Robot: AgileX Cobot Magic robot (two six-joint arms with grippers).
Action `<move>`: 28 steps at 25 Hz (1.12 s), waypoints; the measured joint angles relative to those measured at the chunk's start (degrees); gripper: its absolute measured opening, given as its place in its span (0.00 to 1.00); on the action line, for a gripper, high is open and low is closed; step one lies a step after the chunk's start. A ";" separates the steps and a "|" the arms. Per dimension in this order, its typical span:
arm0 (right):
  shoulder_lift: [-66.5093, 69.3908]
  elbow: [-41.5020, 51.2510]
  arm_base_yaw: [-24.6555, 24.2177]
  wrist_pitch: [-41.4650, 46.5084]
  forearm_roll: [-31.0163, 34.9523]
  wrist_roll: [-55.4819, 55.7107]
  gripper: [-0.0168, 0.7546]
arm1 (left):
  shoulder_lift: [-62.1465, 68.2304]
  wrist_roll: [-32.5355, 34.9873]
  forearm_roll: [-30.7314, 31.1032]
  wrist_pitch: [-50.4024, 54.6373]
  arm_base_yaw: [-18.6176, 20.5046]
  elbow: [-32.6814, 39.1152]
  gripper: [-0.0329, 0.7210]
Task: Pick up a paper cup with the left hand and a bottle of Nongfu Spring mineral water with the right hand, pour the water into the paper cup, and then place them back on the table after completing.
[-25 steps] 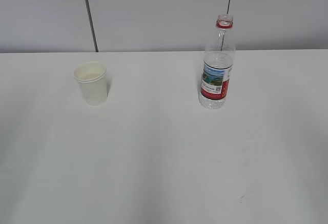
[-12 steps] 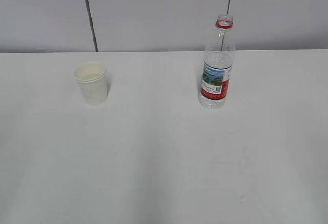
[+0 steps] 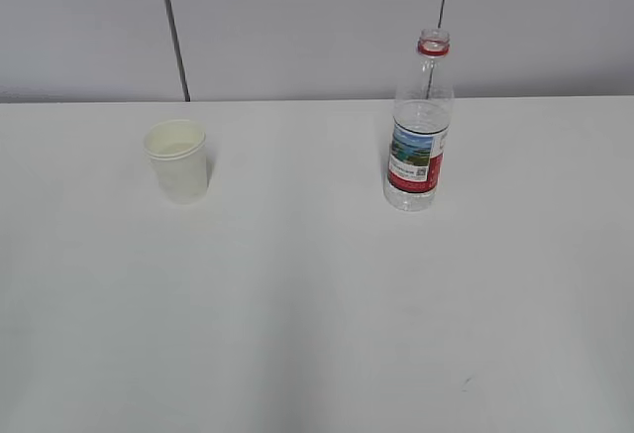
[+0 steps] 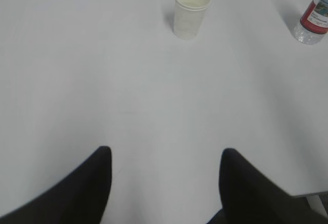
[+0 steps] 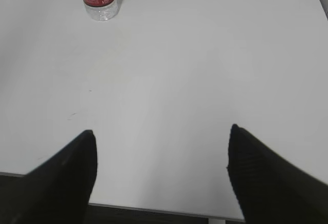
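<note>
A: What's cut off or unclear?
B: Exterior view shows neither arm. Bottle (image 3: 419, 126) is cropped in both wrist views: only its lower part at the top right edge in the left one, only the base and red label at the top edge in the right one. No cap on it, neck is open. Water (image 3: 420, 116) line sits above the label, hard to read exactly. Can't tell what's inside the paper cup (image 3: 178, 161).
A: Grippers?
B: Left hand (image 4: 164, 185) fingers spread wide, holding nothing, cup far ahead. Right hand (image 5: 161, 175) also wide apart and empty, bottle far ahead to its left.
A: Anything in the way?
B: Cup and bottle stand upright on the table (image 3: 317, 304), well apart. Grey panelled wall (image 3: 297, 27) behind.
</note>
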 joint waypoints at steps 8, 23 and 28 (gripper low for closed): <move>-0.13 0.03 0.00 0.00 0.00 -0.30 0.78 | 0.00 0.60 -1.14 -2.50 0.00 1.34 0.60; -0.13 0.03 0.00 0.00 -2.08 -0.43 0.78 | 0.00 0.78 0.80 -2.50 3.36 1.34 0.60; -0.13 0.03 0.00 0.00 -2.19 -0.43 0.78 | 0.00 0.78 0.99 -2.50 3.70 1.34 0.60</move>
